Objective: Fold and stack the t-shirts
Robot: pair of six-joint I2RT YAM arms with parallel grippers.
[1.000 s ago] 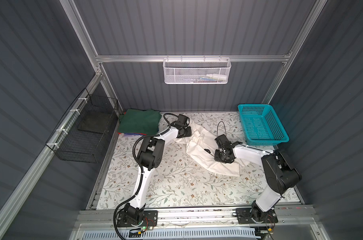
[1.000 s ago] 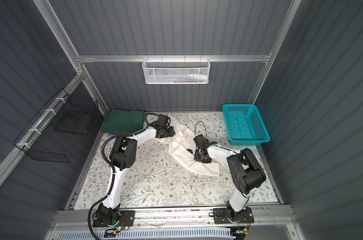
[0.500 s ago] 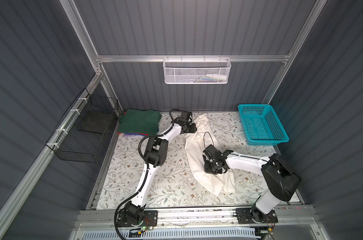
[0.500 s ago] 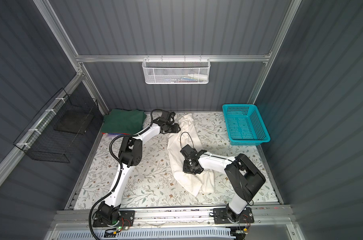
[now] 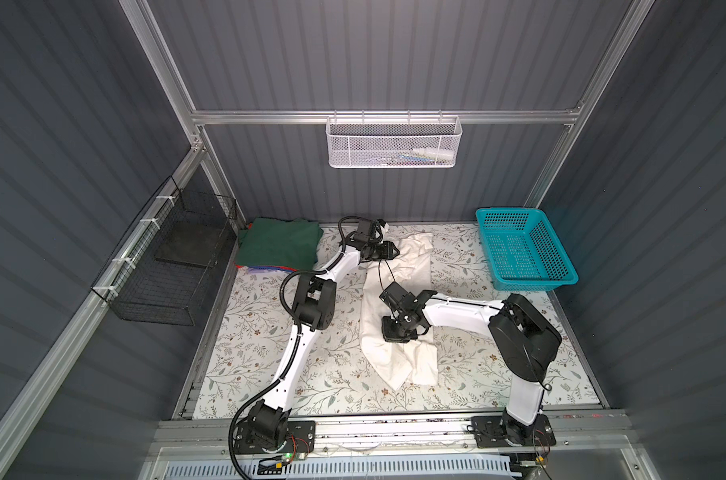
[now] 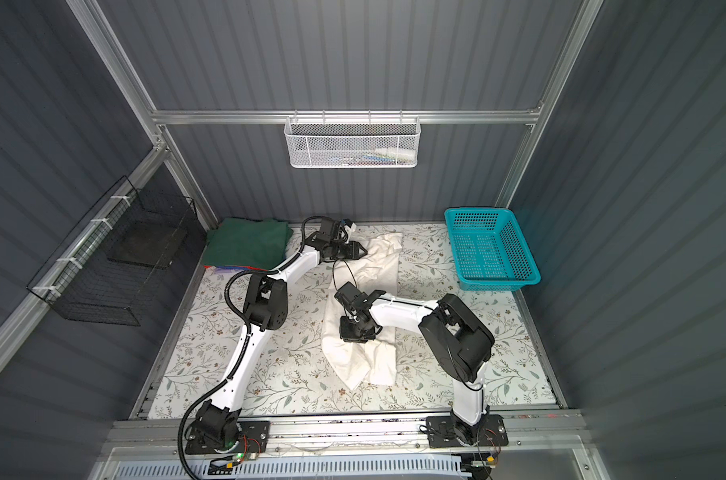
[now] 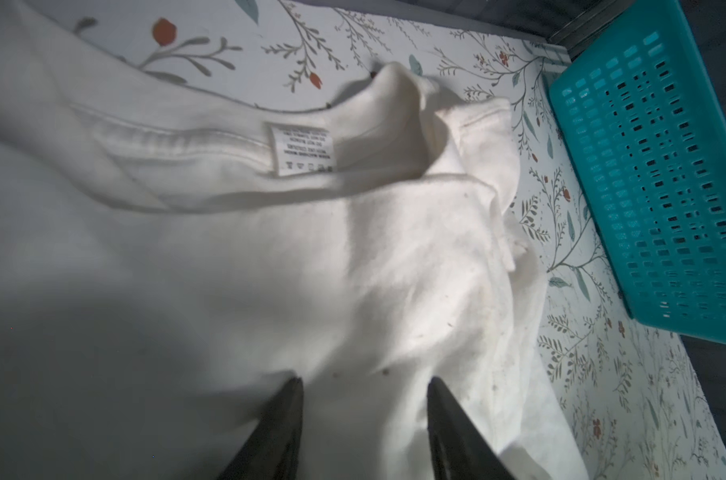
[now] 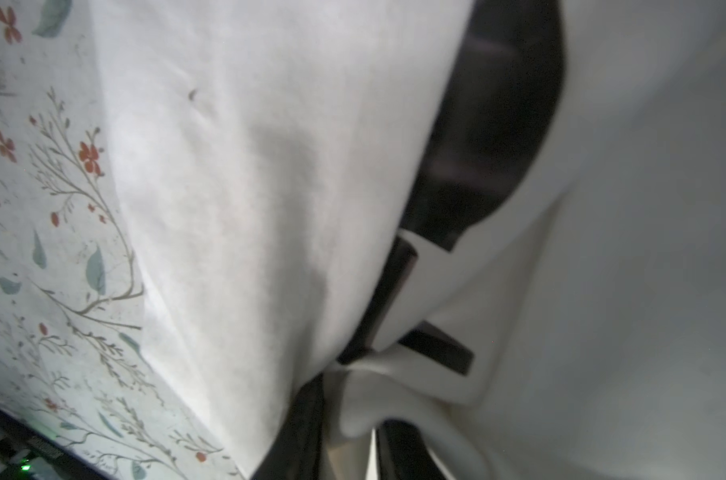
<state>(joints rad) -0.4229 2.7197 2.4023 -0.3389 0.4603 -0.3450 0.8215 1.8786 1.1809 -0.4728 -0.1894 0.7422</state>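
**Material.** The white t-shirt is light, soft cotton with no stiffness. It sags, bunches and drags along the table when pulled. A pinch through one layer is likely to lift that layer alone. The firmest places to take hold are judged to be the seamed edges: the collar with its care label, the shoulder seams and the hem corners.

**Location.** In both top views the white t-shirt lies as a long, rumpled strip down the middle of the table, collar end farthest from the arm bases. It is unfolded. The dark green t-shirt rests folded in the far left corner, on top of blue and red-edged cloth. The teal basket stands well apart, at the far right.

**Left arm.** It is stretched toward the back of the table, wrist held low. The left gripper points across the collar end. In the wrist view the left gripper stands with jaws apart and nothing between them.

**Right arm.** It reaches in from the right, wrist bent downward. The right gripper presses onto the lower half of the strip. In the wrist view the right gripper is opening, with cloth draped around its fingers.
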